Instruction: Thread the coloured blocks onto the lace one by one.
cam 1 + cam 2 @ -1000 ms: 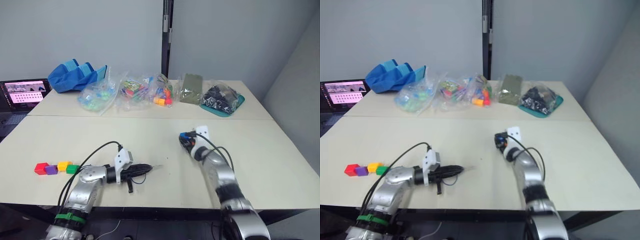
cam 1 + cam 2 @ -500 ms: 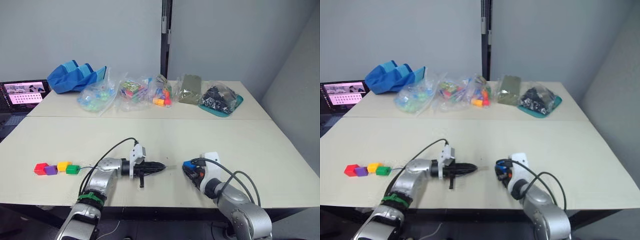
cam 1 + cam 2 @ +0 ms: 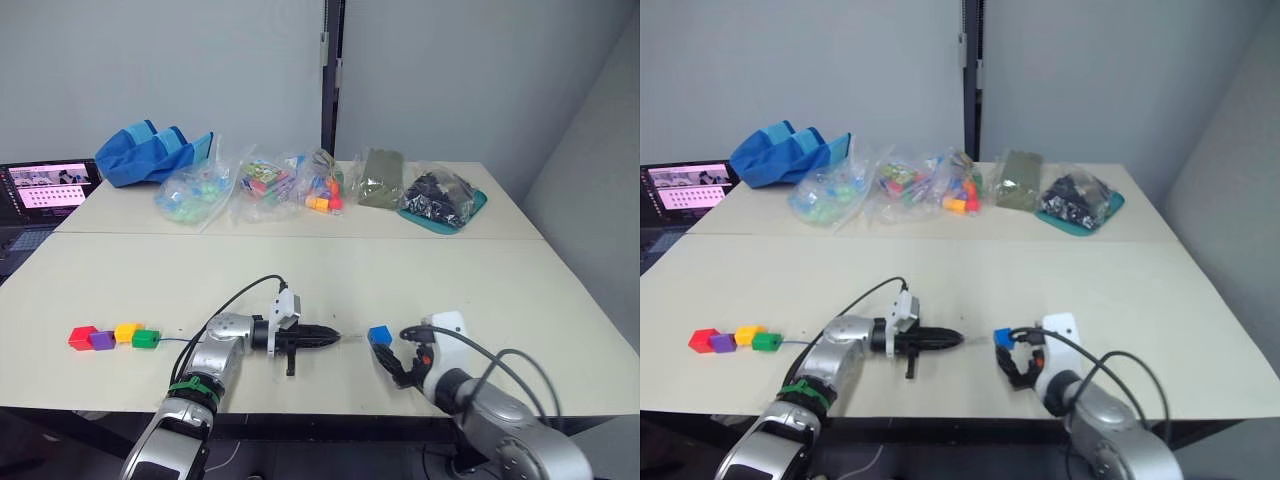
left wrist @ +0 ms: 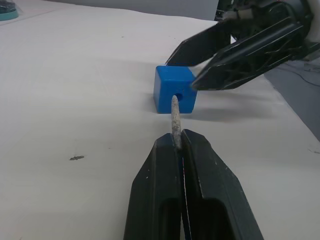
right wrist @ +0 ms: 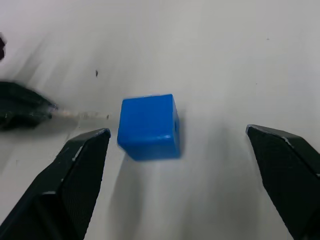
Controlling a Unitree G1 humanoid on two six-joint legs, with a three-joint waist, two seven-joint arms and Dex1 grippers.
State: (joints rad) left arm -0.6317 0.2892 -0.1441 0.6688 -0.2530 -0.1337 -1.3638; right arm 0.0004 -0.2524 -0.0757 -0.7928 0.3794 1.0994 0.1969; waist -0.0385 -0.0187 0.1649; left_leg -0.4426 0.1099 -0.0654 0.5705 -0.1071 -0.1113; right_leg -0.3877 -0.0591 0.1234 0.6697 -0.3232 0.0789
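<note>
Blue block (image 4: 174, 96) sits on the table, its hole facing the lace tip (image 4: 175, 115) pinched in the left gripper (image 4: 179, 145); beyond it, the right gripper (image 5: 180, 165) straddles it wide open, likely ready to steady it.

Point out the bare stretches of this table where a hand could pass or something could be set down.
Free: the wide band between the bags along the far edge and the two pincers; also the near right corner beyond the right pincer. Crowded: the near middle, where the left pincer, the lace tip and the blue block meet, and the near left by the four-block row.
</note>
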